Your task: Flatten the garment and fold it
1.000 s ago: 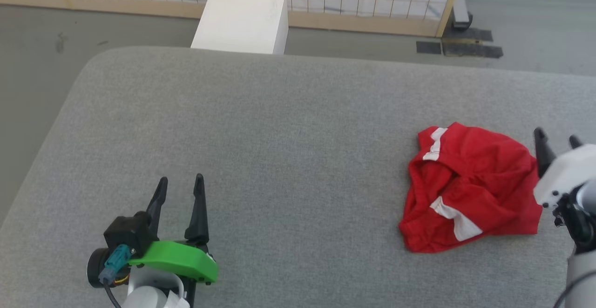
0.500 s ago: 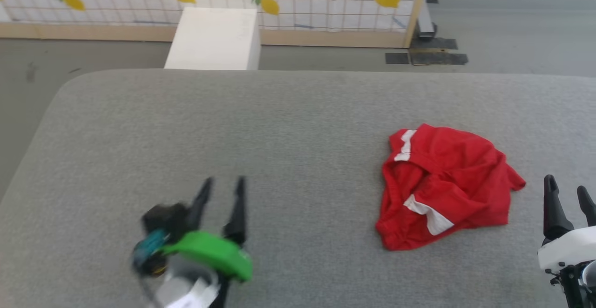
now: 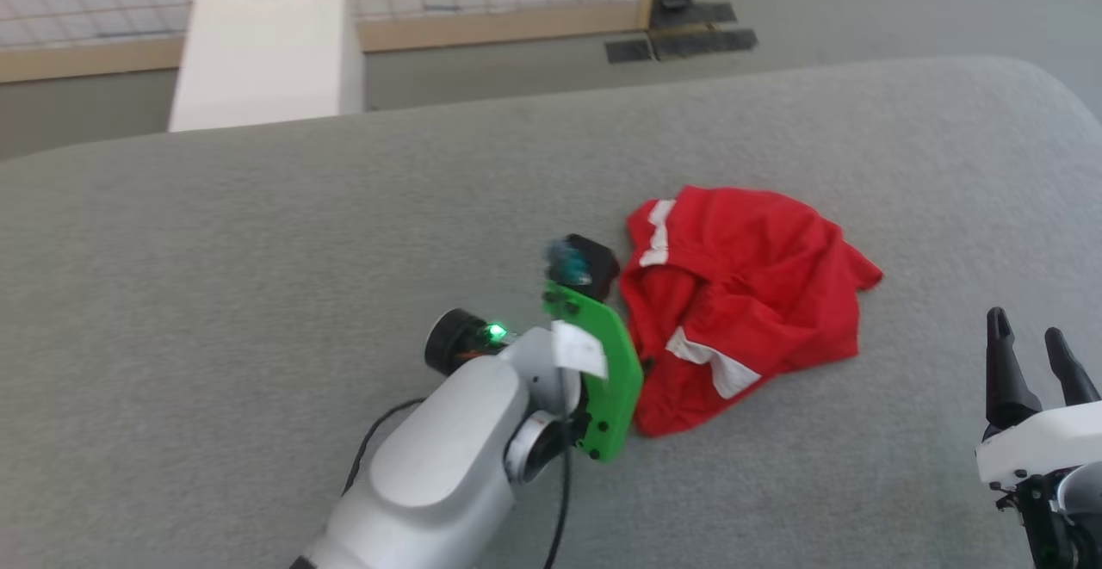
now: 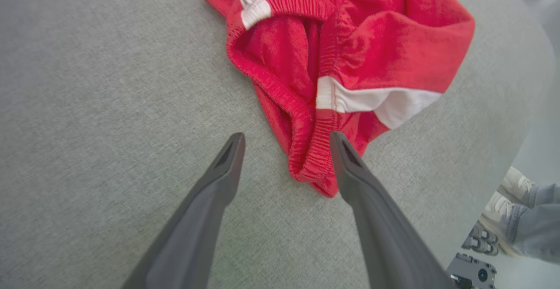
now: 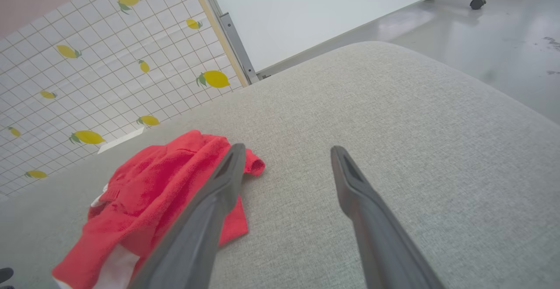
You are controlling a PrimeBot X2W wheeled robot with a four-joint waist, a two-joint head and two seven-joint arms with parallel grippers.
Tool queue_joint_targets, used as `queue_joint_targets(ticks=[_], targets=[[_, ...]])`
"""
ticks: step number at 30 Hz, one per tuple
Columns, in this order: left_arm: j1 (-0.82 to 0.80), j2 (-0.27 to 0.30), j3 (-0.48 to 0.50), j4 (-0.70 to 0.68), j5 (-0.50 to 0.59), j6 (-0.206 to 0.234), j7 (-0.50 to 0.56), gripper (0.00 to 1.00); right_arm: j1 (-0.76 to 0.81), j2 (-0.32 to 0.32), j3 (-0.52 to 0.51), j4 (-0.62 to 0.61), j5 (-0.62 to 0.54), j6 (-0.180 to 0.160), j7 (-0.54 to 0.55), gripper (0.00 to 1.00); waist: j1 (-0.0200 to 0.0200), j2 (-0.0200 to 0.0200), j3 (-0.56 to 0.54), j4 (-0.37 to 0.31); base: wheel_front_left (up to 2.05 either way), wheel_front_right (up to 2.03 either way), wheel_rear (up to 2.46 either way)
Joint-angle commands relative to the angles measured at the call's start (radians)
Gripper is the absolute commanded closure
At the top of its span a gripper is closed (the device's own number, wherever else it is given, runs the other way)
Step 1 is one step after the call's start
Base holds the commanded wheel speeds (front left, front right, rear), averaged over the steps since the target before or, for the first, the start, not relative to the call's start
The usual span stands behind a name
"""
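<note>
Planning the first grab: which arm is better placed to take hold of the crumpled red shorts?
Left. The left gripper hangs open at the shorts, their waistband edge between its fingertips in the wrist view. The right gripper, also open, sits apart from them.

Head view: green mount hides the left gripper's fingers and the garment's near-left edge. Left wrist view: a person's shoes, possibly trainers, the legs cut off by the right edge.
</note>
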Motion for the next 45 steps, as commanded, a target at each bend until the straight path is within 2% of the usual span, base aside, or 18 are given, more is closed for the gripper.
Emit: queue_joint_targets(ticks=[1,7,12,13,14,18,21,27,32,37,39,42,43,44,45], targets=[[-0.032,-0.001,-0.024,0.016,0.010,-0.002,0.028,0.00,-0.013,0.000,0.002,0.008,0.010,-0.001,-0.011,0.00,0.0000,-0.0001,0.062,-0.068,0.00,0.00,0.00],[-0.076,-0.002,-0.104,0.086,0.036,-0.010,0.134,0.00,-0.019,0.000,0.000,0.041,0.016,-0.001,-0.043,0.00,0.0000,-0.0001,0.092,-0.103,0.00,0.00,0.00],[-0.076,-0.001,-0.133,0.117,0.041,-0.015,0.161,0.00,-0.026,0.000,-0.003,0.059,0.017,-0.001,-0.059,0.00,0.0000,-0.0001,0.101,-0.100,0.00,0.00,0.00],[-0.075,-0.002,-0.135,0.119,0.038,-0.017,0.160,0.72,-0.028,0.000,-0.002,0.061,0.017,-0.001,-0.061,0.00,0.0000,-0.0001,0.101,-0.097,0.00,0.00,0.00],[-0.076,-0.002,-0.137,0.116,0.038,-0.019,0.147,1.00,-0.029,0.000,-0.001,0.062,0.015,-0.001,-0.063,0.00,0.0000,-0.0001,0.101,-0.090,0.00,0.00,0.00],[-0.066,-0.002,-0.123,0.096,-0.009,-0.023,0.105,1.00,-0.032,0.000,0.006,0.066,0.005,-0.001,-0.064,0.00,0.0000,-0.0001,0.092,-0.061,0.00,0.00,0.00],[-0.058,-0.002,-0.083,0.046,-0.084,-0.010,0.056,1.00,-0.030,0.000,0.010,0.066,-0.010,-0.001,-0.058,0.00,0.0000,-0.0001,0.076,-0.030,0.00,0.00,0.00],[-0.042,0.008,0.083,-0.041,-0.208,0.071,-0.079,1.00,-0.018,0.000,0.026,0.062,-0.030,-0.001,-0.036,0.00,0.0000,-0.0001,0.029,0.045,0.00,0.00,0.00],[0.040,0.081,0.237,-0.061,-0.270,0.159,-0.156,1.00,-0.005,0.000,0.048,0.057,-0.038,-0.001,-0.013,0.00,0.0000,-0.0001,-0.003,0.100,0.00,0.00,0.00],[0.216,0.149,0.368,-0.045,-0.340,0.241,-0.211,1.00,0.002,0.000,0.076,0.049,-0.040,-0.001,0.004,0.00,0.0000,-0.0001,-0.018,0.120,0.00,0.00,0.00],[0.289,0.160,0.394,-0.034,-0.362,0.257,-0.218,1.00,0.006,0.000,0.081,0.046,-0.040,-0.001,0.008,0.00,0.0000,-0.0001,-0.021,0.126,0.00,0.00,0.00],[0.365,0.155,0.418,-0.037,-0.394,0.260,-0.231,1.00,0.015,0.000,0.086,0.044,-0.039,-0.001,0.013,0.00,0.0000,-0.0001,-0.026,0.134,0.00,0.00,0.00],[0.383,0.150,0.427,-0.045,-0.405,0.258,-0.240,0.83,0.018,0.000,0.087,0.043,-0.038,-0.001,0.015,0.00,0.0000,-0.0001,-0.028,0.138,0.00,0.00,0.00],[0.393,0.148,0.436,-0.053,-0.410,0.256,-0.252,0.45,0.020,0.000,0.088,0.043,-0.037,-0.001,0.016,0.00,0.0000,-0.0001,-0.030,0.139,0.00,0.00,0.00],[0.402,0.146,0.448,-0.067,-0.417,0.250,-0.269,0.00,0.022,0.000,0.090,0.043,-0.036,-0.001,0.018,0.00,0.0000,-0.0001,-0.033,0.141,0.00,0.00,0.00]])
